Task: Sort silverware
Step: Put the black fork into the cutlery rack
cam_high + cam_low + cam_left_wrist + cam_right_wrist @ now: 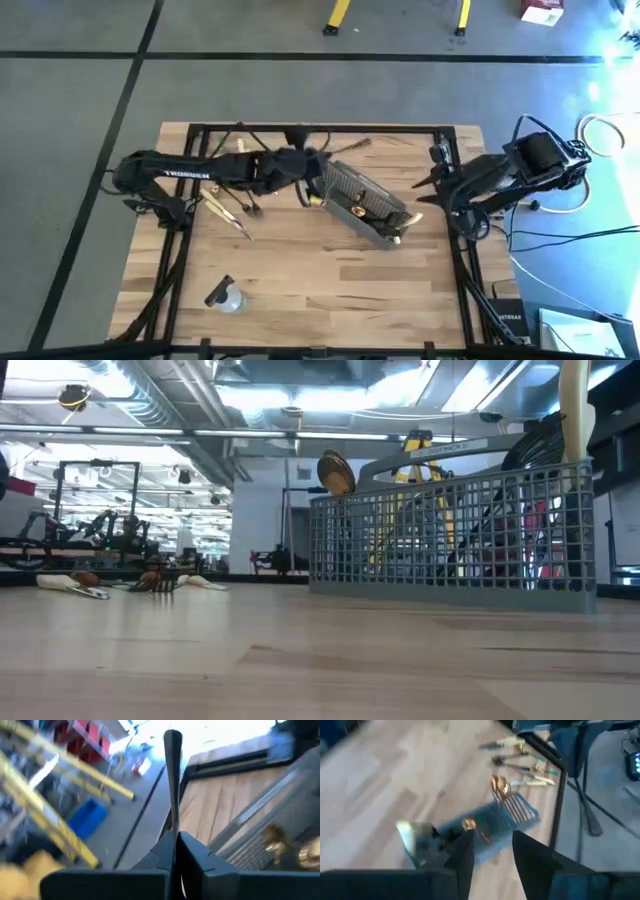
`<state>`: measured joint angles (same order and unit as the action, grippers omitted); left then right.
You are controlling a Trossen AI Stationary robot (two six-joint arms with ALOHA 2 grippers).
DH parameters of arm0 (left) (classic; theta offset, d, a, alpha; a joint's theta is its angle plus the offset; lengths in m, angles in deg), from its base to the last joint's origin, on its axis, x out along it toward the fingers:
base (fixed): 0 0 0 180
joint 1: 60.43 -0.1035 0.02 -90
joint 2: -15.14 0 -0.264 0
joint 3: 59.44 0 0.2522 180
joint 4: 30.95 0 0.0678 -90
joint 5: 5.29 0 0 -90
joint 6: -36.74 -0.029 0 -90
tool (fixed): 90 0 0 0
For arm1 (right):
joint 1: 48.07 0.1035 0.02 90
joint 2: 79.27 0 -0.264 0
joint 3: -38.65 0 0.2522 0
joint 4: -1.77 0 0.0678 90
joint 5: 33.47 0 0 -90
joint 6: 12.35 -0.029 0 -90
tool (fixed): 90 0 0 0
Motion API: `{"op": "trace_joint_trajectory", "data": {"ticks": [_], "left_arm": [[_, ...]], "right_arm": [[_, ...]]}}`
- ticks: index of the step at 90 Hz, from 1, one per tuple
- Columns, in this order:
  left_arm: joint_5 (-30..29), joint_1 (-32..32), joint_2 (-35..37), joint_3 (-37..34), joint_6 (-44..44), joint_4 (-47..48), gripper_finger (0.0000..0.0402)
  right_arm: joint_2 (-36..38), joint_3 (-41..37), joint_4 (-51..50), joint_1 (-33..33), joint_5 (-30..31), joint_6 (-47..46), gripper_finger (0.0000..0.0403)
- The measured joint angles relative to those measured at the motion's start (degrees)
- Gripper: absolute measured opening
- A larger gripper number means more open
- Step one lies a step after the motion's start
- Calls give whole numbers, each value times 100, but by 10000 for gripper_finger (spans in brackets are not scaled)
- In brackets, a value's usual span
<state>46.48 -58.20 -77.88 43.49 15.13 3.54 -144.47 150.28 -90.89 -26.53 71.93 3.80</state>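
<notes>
Now black utensil (173, 780) between left jaws.

White capital letters reading "TROSSEN" run along the dark upper link of the left arm (185, 173) in the high view, and "NETGEAR" can be read on the dark box at the lower right.

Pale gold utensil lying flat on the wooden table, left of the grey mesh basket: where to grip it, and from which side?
Probably the middle of the pale gold utensil, from straight above, fingers across its slim handle: it lies flat and slanted, with dark utensils close beside.
</notes>
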Motion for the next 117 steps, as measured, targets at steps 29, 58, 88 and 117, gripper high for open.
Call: {"op": "trace_joint_trajectory", "data": {"ticks": [29,58,88,117], "left_arm": [[12,743,-1199,1446,-2501,258,0],[-101,698,-1712,1724,-5100,133,0],[-517,749,-1819,1722,-5999,-88,0],[-570,795,-1817,1718,-5988,-67,0]], "right_arm": [[1,4,1056,490,-170,-2667,115],[-22,-80,828,667,-350,-3867,115],[-150,-818,801,110,332,-3137,115],[-577,-1400,1594,-1267,227,-1898,115]]}}
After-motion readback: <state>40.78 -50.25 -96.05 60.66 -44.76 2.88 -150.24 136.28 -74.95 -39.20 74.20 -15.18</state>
